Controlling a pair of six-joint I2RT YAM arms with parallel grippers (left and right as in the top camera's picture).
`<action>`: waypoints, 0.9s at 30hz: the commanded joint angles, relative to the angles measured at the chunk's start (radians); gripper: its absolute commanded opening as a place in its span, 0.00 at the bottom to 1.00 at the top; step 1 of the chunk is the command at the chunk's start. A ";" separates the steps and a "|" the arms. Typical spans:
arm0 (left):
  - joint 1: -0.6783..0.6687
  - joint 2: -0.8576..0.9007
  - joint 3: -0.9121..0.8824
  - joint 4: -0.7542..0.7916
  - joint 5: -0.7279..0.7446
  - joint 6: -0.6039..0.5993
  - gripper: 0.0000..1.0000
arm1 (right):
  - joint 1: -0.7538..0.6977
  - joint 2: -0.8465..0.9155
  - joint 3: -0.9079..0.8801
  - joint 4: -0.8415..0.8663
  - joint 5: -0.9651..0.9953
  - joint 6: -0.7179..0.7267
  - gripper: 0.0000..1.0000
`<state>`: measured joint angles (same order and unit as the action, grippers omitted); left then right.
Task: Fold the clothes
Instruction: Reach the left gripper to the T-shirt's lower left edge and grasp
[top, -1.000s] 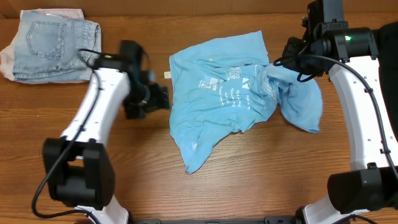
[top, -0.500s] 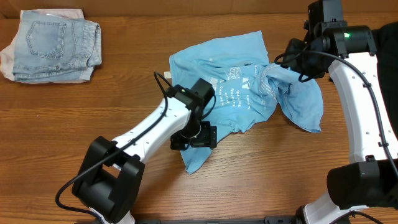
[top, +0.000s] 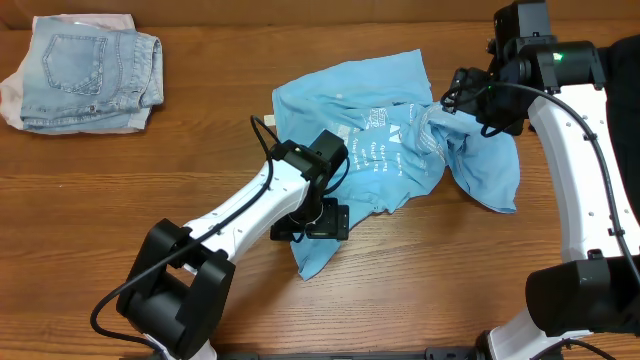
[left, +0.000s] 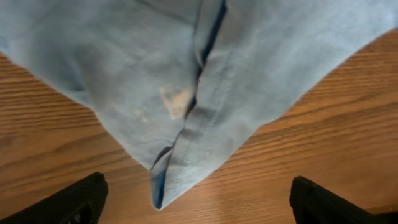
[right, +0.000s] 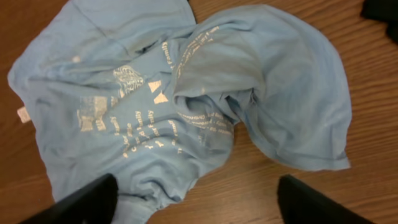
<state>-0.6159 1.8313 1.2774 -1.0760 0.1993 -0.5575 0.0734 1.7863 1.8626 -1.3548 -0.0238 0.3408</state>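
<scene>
Sky-blue T-shirt (top: 370, 150): crumpled, print up, centre of table (top: 150, 190).
Left gripper (top: 310, 224): over the shirt's near-left corner, fingers spread wide, holding nothing.
Right gripper (top: 468, 92): above the far-right bunch, fingers apart, empty.
Denim shorts (top: 85, 75): folded, far left.

Pale denim shorts (top: 90, 72) on table (top: 100, 185)

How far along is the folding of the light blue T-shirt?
Done: nothing; the T-shirt lies crumpled on the table, with no neat fold. In hand: the left gripper hovers open over its lower corner; the right gripper is open above it, holding nothing. Left: flatten it and make every fold.
</scene>
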 joint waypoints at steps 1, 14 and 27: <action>-0.027 -0.003 -0.023 0.014 0.033 0.068 0.96 | -0.002 0.000 0.009 0.003 -0.031 0.002 0.90; -0.061 0.084 -0.048 -0.009 -0.027 0.091 0.95 | -0.002 0.000 0.009 0.005 -0.030 0.001 0.98; -0.061 0.156 -0.045 -0.015 -0.007 0.125 0.59 | -0.002 0.000 0.009 -0.002 -0.029 0.000 1.00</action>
<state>-0.6727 1.9800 1.2411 -1.0912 0.1974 -0.4522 0.0734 1.7863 1.8626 -1.3617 -0.0483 0.3401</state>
